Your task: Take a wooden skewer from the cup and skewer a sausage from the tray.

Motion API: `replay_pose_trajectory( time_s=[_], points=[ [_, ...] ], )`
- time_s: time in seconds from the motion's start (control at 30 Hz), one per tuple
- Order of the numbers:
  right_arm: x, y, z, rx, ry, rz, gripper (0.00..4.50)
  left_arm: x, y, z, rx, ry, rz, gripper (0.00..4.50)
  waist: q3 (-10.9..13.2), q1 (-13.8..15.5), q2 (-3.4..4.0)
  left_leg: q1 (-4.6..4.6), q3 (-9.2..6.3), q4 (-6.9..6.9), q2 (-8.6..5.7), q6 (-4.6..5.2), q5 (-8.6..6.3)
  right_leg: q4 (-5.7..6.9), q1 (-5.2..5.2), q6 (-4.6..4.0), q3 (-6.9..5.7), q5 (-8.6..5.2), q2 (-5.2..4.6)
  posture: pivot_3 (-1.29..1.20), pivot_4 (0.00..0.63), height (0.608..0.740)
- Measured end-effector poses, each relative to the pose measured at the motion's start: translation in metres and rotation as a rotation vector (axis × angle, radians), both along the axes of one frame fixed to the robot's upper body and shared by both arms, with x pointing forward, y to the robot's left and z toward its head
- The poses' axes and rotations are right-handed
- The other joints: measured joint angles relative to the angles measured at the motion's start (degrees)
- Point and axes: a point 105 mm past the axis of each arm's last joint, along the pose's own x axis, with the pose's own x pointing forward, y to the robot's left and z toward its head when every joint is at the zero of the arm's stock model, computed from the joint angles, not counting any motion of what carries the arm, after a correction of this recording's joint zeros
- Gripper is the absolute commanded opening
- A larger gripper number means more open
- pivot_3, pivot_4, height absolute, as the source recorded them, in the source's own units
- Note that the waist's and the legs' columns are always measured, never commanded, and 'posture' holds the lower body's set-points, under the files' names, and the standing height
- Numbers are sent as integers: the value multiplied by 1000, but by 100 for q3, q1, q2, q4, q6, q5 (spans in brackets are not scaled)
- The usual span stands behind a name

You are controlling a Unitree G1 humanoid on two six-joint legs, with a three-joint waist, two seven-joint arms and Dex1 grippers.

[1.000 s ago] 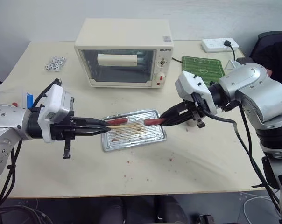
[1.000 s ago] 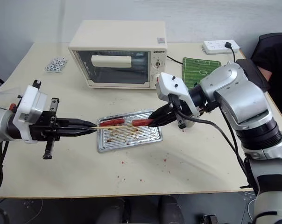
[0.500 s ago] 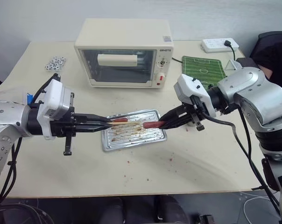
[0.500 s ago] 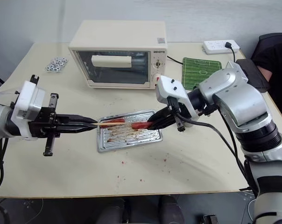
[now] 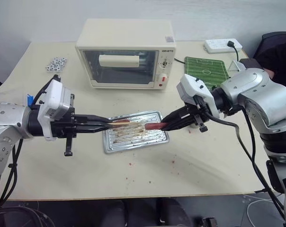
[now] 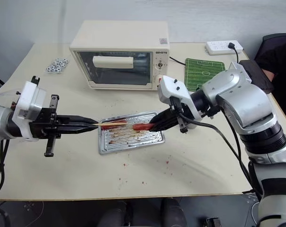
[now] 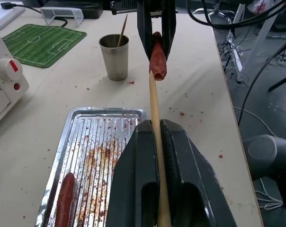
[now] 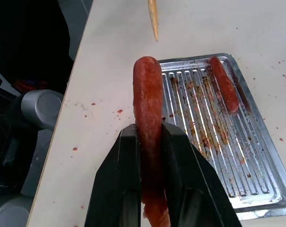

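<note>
Wooden skewer (image 7: pixel 155 118) clamped in the left gripper (image 5: pixel 107 126), tip aimed at the sausage (image 8: pixel 148 123) pinched in the right gripper (image 5: pixel 165 125), both above the tray (image 5: pixel 155 138).

Left gripper fingers are closed on the skewer, which runs out level between them toward the right gripper. Right gripper fingers are closed on the red-brown sausage, its free end facing the skewer tip; in the left wrist view the tip sits at the sausage's end, and whether it has entered cannot be told. A second sausage (image 7: pixel 64 201) lies on the ribbed, grease-stained tray floor. The metal cup (image 7: pixel 114 56), with another skewer in it, stands on the table (image 5: pixel 190 161) beyond the tray. A toaster oven (image 5: pixel 126 53) stands behind the tray.
</note>
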Motion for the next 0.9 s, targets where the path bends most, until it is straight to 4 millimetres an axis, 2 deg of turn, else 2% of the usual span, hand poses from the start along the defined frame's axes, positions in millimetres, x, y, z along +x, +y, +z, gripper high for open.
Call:
replay_pose_trajectory(
  time_s=[0.9],
  points=[
    [-1, 8, 13, 42, 1, -8, 609, 4, -8, 1, -18, -11, -22, 0, 0, 4, 0, 0, 0, 4, 0, 0, 0, 5, 0, 0, -1, 0, 1, 0, 150, 740]
  ],
)
